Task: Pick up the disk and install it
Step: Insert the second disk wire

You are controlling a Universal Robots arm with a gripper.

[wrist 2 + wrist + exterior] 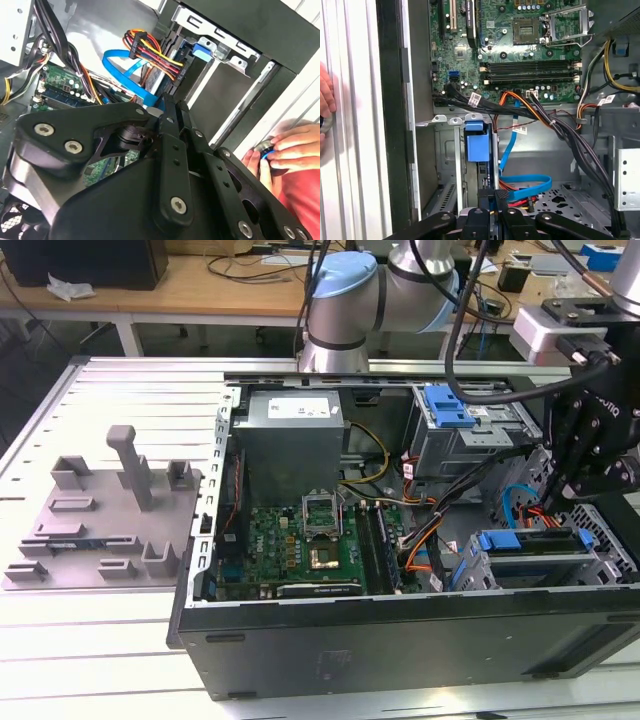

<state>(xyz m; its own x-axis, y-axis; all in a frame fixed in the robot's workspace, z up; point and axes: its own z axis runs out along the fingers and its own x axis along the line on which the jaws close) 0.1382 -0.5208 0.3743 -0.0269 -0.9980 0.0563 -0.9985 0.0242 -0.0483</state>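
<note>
An open computer case [400, 640] lies on its side on the workbench with the robot arm reaching into one end. The motherboard [520, 50] lies well beyond the fingers, across the floor of the case. Much nearer, straight ahead of the fingertips, stands the metal drive cage [482, 570]. The disk [477, 145] sits in one of the cage's slots, seen edge-on in the first wrist view, with its light-blue bracket towards the far end.

The gripper [495, 202] is at the disk's near end. Its fingers are drawn narrow and appear to pinch a cable beside the cage between them. In the exterior view the disk [530, 543] lies in the cage just below the black gripper [567, 500].

A flat blue cable [525, 182] loops just beside the fingers, with a bundle of black and orange wires [545, 117] running past farther out. A person's hand [292, 147] rests outside the case wall, well off to the side of the fingers, holding a small dark object.

The pick-up looks finished and the install well advanced. Whether the disk is pushed fully home cannot be told, and the gripper is not holding it.
</note>
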